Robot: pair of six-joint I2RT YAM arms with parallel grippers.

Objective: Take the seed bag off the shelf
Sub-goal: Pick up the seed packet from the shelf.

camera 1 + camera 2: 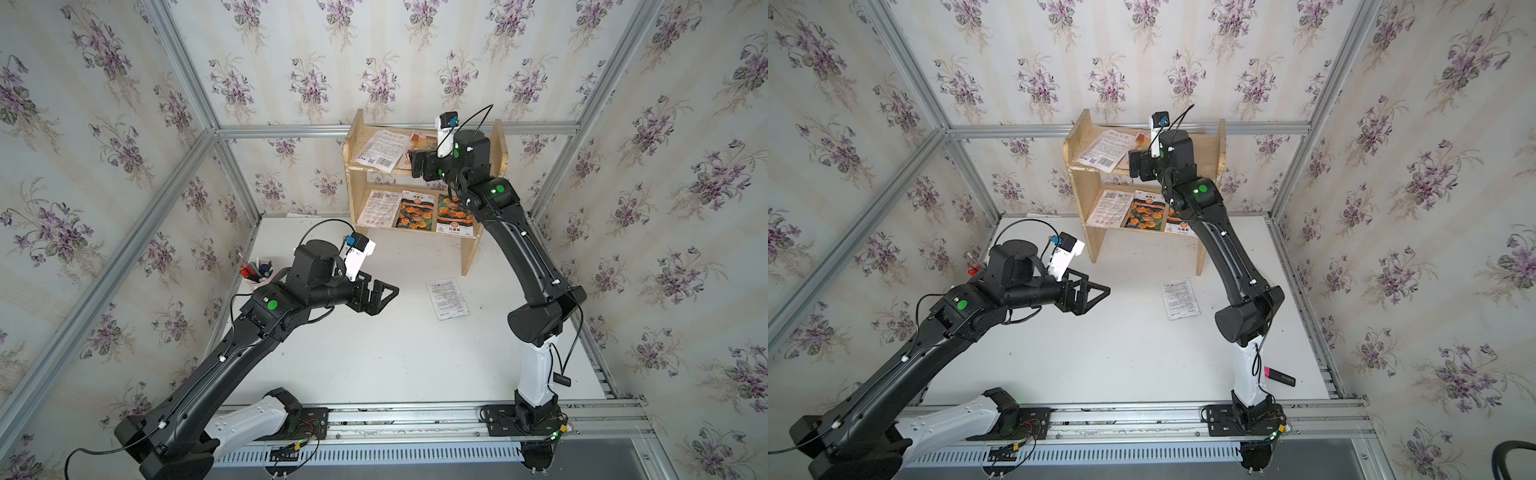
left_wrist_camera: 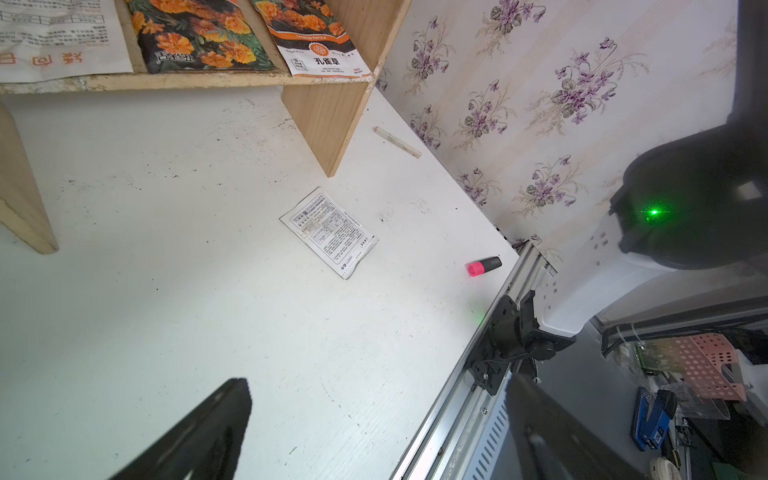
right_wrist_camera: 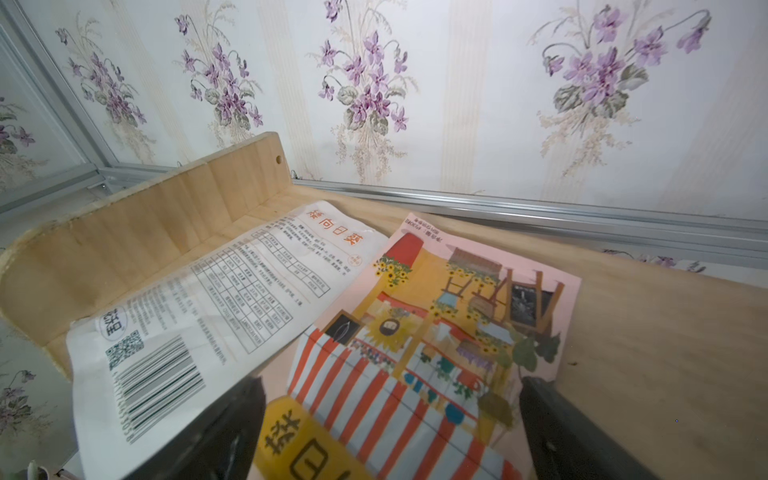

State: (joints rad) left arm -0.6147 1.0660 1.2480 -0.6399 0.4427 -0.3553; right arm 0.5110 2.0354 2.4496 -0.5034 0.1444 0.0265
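Where its two matte black jaws stand fully spread and hold nothing, the right gripper (image 1: 415, 164) sits at the front of the top tier of the small two-tier light wooden shelf (image 1: 354, 139), a unit with flat side panels rounded at the top and chipped pale edges. In the right wrist view the jaws lie to either side of the near end of the glossy pink seed bag (image 3: 436, 332), printed with a striped awning and sunflowers; whether they touch it cannot be told. That bag lies flat on the top board and overlaps along one edge with a crinkled white seed bag (image 3: 199, 316) bearing a barcode and printed tables. That makes two bags on this tier.

The lower tier carries three flat ones in a row: a white printed bag (image 1: 380, 208), a dark bag with orange marigolds (image 1: 413, 210) and an orange-and-white marigold bag (image 1: 455, 216). One more white printed packet (image 1: 446, 298) lies on the scuffed white table (image 1: 374, 365) in front of the shelf.

The left gripper (image 1: 380, 293), also spread wide and empty, hovers over the table well apart from the shelf. A stubby pink-and-black highlighter (image 2: 484, 266) lies near the right arm's base.
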